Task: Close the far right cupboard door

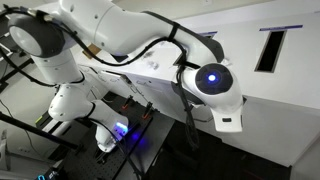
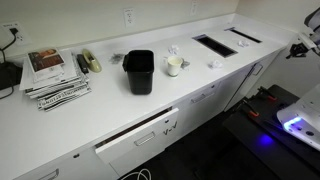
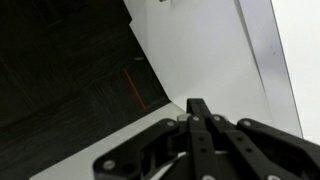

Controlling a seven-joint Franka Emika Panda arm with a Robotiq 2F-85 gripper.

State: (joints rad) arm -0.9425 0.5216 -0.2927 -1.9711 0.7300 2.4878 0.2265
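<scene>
Long white countertop [image 2: 100, 115] runs across an exterior view, carrying a black square plastic bin [image 2: 139, 72], a small white mug [image 2: 174, 66] and a stack of printed magazines [image 2: 55, 78], with white cabinet fronts below. My white jointed robot arm [image 1: 130, 40] fills much of an exterior view. In the wrist view, the far right cupboard door [image 3: 200, 50], a large plain flat white panel, lies directly ahead of the black two-fingered gripper [image 3: 198, 103], with dark carpeted floor [image 3: 60, 90] beside it; I judge the door is swung open. The fingers look pressed together, holding nothing. Whether their tips touch the panel I cannot tell. To close it well, I judge I should press the joined tips squarely against the panel, away from its hinge side, and follow its swing in a slow arc so they do not slide off.
</scene>
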